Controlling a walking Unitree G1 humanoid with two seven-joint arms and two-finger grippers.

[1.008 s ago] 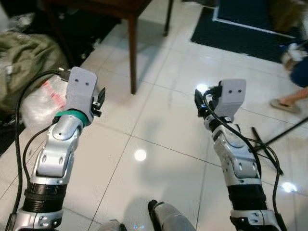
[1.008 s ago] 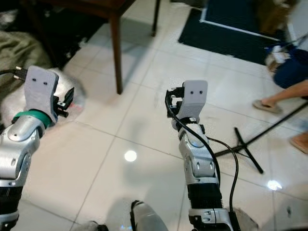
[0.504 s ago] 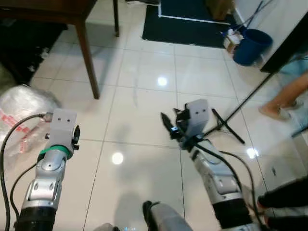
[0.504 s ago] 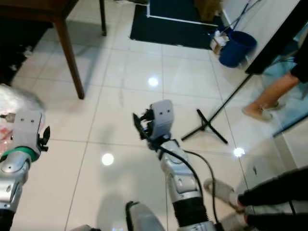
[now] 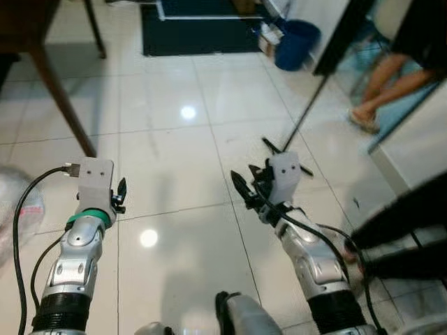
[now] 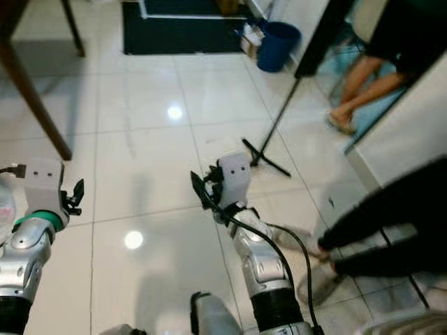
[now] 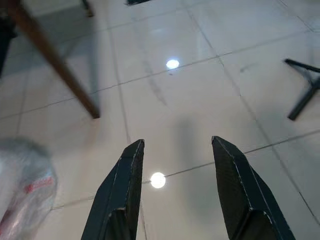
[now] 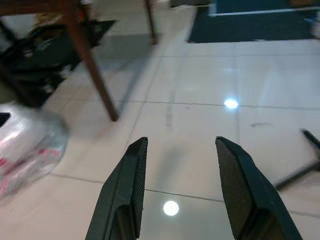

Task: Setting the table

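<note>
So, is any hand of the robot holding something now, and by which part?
Nothing is held. The left hand and the right hand are both open, with only floor tiles between their fingers.

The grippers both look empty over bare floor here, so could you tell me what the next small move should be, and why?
Probably keep walking and looking for tableware. The left gripper and right gripper are open and hold nothing, over white tiled floor. A person's legs and a black stand are close on the right, so steering clear seems wise.

Glossy tile floor — dark mat, blue bucket, tripod base.
</note>
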